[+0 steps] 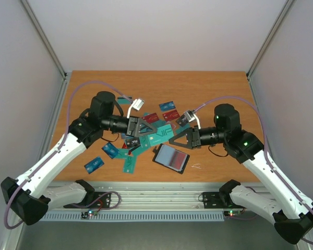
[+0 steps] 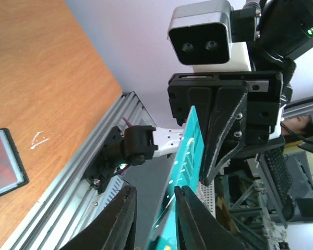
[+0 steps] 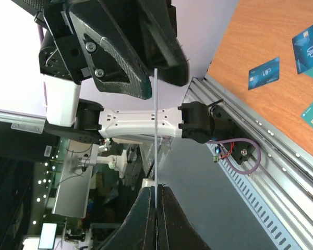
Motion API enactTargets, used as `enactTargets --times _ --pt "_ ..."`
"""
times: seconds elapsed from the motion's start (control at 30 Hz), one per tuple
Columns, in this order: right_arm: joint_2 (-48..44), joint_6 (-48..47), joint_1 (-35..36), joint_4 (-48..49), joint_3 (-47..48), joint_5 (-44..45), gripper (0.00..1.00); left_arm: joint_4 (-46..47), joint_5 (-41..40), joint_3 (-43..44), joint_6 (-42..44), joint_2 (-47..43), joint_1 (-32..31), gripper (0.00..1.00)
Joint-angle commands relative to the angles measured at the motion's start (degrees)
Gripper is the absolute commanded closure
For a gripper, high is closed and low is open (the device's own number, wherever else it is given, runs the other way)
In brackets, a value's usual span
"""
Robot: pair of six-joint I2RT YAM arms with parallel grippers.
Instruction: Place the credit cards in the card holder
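Note:
My right gripper (image 1: 170, 139) is shut on one end of a teal credit card (image 1: 159, 134) and holds it in the air over the table's middle. In the right wrist view the card (image 3: 155, 130) shows edge-on, rising from my shut fingertips (image 3: 156, 188). My left gripper (image 1: 154, 130) is open around the card's other end. In the left wrist view the card (image 2: 190, 151) lies against one finger (image 2: 190, 213), with a gap to the other finger. The black card holder (image 1: 157, 154) lies open near the front edge, a red card inside it.
Several loose cards lie around and under the grippers: teal (image 1: 130, 164), blue (image 1: 94, 164), blue (image 1: 110, 151), red (image 1: 170, 115) and blue (image 1: 167, 105). A metal rail (image 1: 161, 190) runs along the table's front edge. Two blue cards (image 3: 264, 73) show in the right wrist view.

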Motion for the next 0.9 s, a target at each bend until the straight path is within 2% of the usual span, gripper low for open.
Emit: enactTargets --times 0.0,0.13,0.2,0.23,0.3,0.37,0.4,0.47,0.57,0.7,0.87 --pt "0.7 -0.6 -0.3 0.7 2.8 -2.4 0.99 6.6 4.8 -0.7 -3.4 -1.3 0.4 0.81" --pt "2.0 -0.7 -0.3 0.7 4.0 -2.6 0.99 7.2 5.1 -0.7 -4.0 -1.3 0.4 0.99" --pt "2.6 -1.0 -0.3 0.0 4.8 -0.9 0.96 10.1 4.3 -1.6 -5.0 -1.7 0.4 1.00" --pt "3.0 -0.6 -0.3 0.0 5.0 0.0 0.87 13.0 3.8 -2.5 -7.5 -2.0 0.3 1.00" --pt "4.1 0.8 -0.4 0.1 5.5 2.2 0.56 17.0 0.8 -4.0 -11.6 -2.8 0.3 1.00" --pt "3.6 3.5 -0.4 3.3 4.4 4.9 0.38 17.1 -7.3 -4.4 -14.6 -3.8 0.3 1.00" --pt "3.1 5.4 -0.3 4.5 3.5 6.7 0.32 18.3 -10.2 -5.0 -16.5 -4.7 0.1 1.00" --pt "2.2 9.3 -0.3 9.0 1.9 9.1 0.31 22.8 -17.8 -7.4 -21.7 -6.6 -0.3 1.00" --pt "1.9 14.3 -0.3 13.5 0.3 13.4 0.33 23.9 -25.8 -9.0 -25.4 -8.8 -0.7 1.00" --pt "2.5 18.9 -0.3 18.4 -0.8 18.1 0.37 28.9 -32.3 -10.9 -29.7 -9.8 -1.4 1.00" --pt "5.0 20.3 -0.3 20.2 1.7 21.8 0.43 31.3 -37.3 -10.5 -32.9 -8.8 -3.9 1.00"
